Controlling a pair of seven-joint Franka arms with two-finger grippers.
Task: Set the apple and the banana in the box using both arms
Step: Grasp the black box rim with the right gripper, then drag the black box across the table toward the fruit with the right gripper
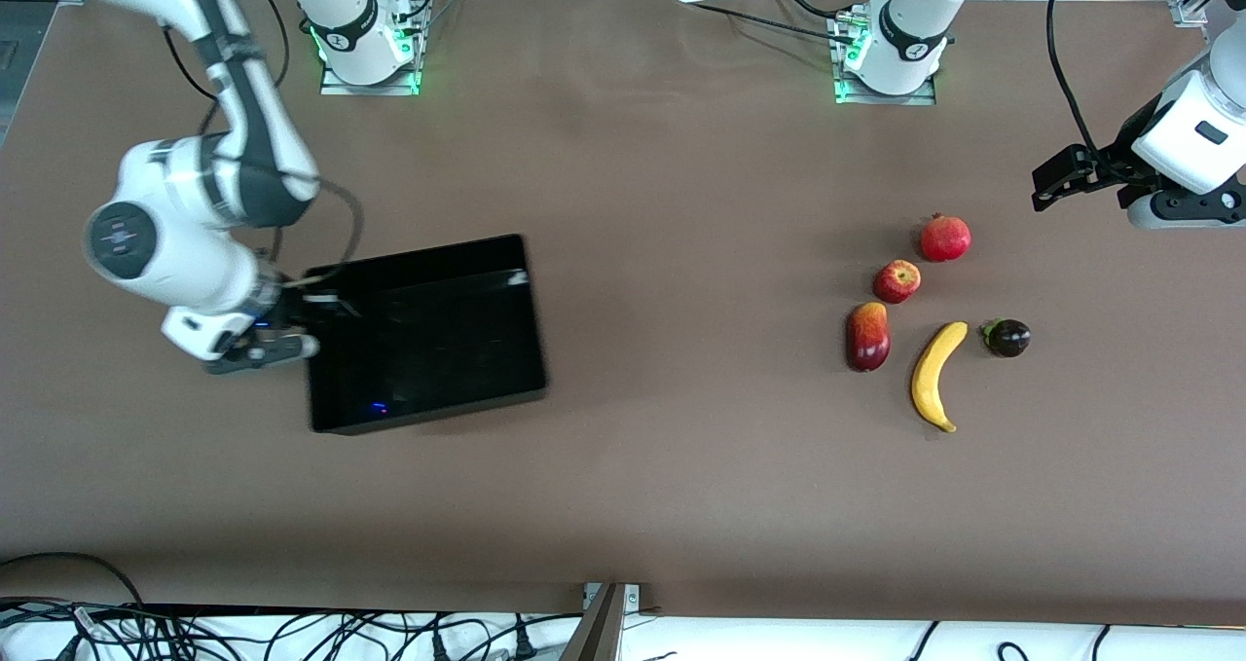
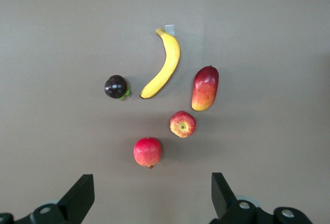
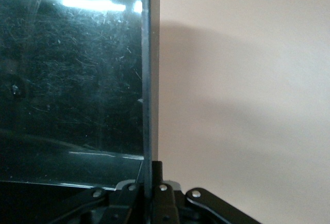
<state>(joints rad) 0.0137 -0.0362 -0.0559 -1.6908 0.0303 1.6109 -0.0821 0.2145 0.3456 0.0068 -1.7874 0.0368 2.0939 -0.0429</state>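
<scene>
Right gripper point(image 1: 292, 335) pinches box point(image 1: 438, 388) wall, fingertips hidden

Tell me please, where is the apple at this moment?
In the front view the apple lies on the table toward the left arm's end, between the pomegranate and the mango, which lies nearer the camera.

Place: you're looking at a robotics lab.
Evidence: arm bases point(image 1: 368, 38) bolted to your brown desk point(image 1: 681, 505); cable tangle point(image 1: 243, 632) along its edge.
</scene>
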